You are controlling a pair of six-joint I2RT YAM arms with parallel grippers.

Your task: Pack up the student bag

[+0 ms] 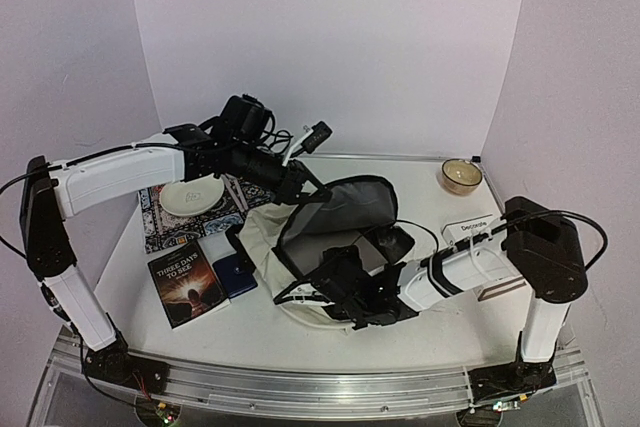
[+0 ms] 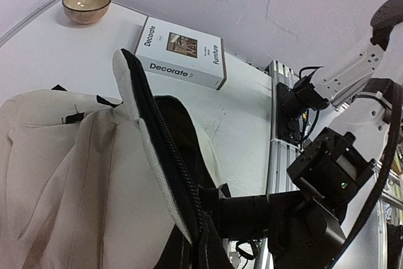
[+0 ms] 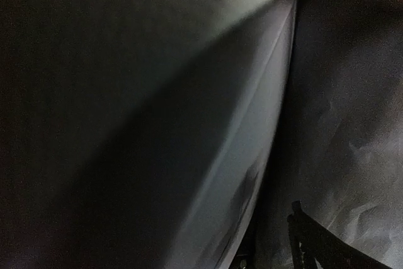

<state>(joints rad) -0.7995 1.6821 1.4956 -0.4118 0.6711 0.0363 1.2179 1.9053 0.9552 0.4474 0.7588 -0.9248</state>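
Left end effector (image 1: 297, 187) clamped shut on zipper flap (image 2: 157, 149) of cream fabric backpack with black zippers (image 1: 258, 237), centre frame: hold mouth taut; right end effector (image 1: 335, 287) buried inside, jaw width can't tell, so withdraw straight, avoid snagging.

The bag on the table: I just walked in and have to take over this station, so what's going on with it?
The left gripper is shut on the flap of the bag, holding its mouth open. The right gripper reaches inside; whether it is open or holding anything cannot be seen. A pale flat thing shows inside. The Decorate book, a second book, a bowl and a plate lie outside.
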